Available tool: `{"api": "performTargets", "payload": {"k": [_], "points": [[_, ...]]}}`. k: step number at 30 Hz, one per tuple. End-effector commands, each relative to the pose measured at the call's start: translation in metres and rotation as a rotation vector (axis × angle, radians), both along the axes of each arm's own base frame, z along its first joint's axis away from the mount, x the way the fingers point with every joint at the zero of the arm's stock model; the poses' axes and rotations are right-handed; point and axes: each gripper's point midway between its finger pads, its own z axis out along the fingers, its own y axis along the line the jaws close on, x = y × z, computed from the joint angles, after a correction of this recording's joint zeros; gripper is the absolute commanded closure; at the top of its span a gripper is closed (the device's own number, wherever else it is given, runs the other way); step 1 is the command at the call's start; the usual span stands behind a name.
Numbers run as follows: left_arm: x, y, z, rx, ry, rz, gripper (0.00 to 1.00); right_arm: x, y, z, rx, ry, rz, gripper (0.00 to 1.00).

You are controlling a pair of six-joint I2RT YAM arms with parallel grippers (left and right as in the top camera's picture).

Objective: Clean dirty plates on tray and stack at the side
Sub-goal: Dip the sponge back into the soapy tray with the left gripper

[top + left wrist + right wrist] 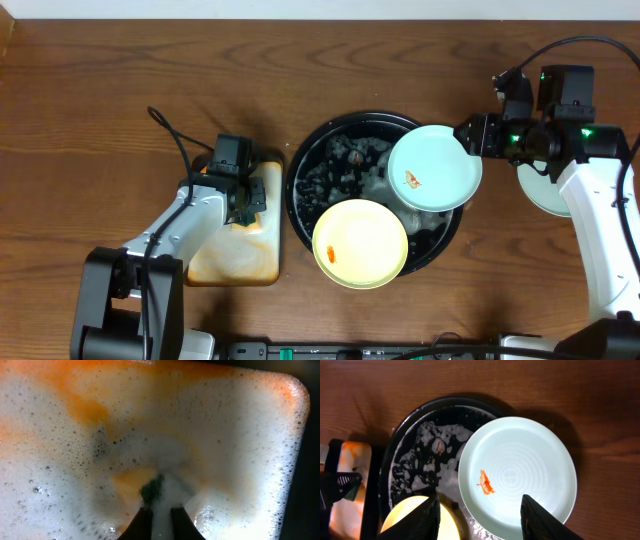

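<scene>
The round black tray (300,175) (390,460) holds white foam. A mint-green plate (435,168) (520,475) with an orange smear lies over its right rim. A pale yellow plate (360,243) (402,512), smeared near its left edge, overlaps the front rim. Another mint plate (535,192) lies on the bare wood to the right, half hidden by my right arm. My right gripper (468,135) (480,520) hovers open over the mint plate's edge, holding nothing. My left gripper (240,200) (161,515) is shut, down in orange-stained foam, with a dark green scrap (151,489) at its tips.
A small rectangular tray (225,260) (295,420) with orange-stained foam sits left of the round tray, under my left gripper. Brown wood tabletop (120,90) stretches along the back and far left. Cables trail near both arms.
</scene>
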Motion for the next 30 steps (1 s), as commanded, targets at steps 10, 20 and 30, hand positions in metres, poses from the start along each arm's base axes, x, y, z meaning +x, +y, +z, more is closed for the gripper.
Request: {"api": "performTargets", "payload": {"k": [10, 20, 30], "points": [[-0.007, -0.002, 0.047, -0.032, -0.085, -0.005, 0.42, 0.001, 0.003, 0.0, -0.012, -0.008, 0.023, 0.51], [-0.037, 0.003, 0.024, -0.011, 0.051, 0.005, 0.51, 0.002, 0.003, 0.0, -0.012, -0.008, 0.023, 0.51], [-0.035, -0.004, -0.01, -0.037, 0.13, -0.008, 0.72, 0.001, 0.003, 0.0, -0.012, -0.004, 0.023, 0.51]]}}
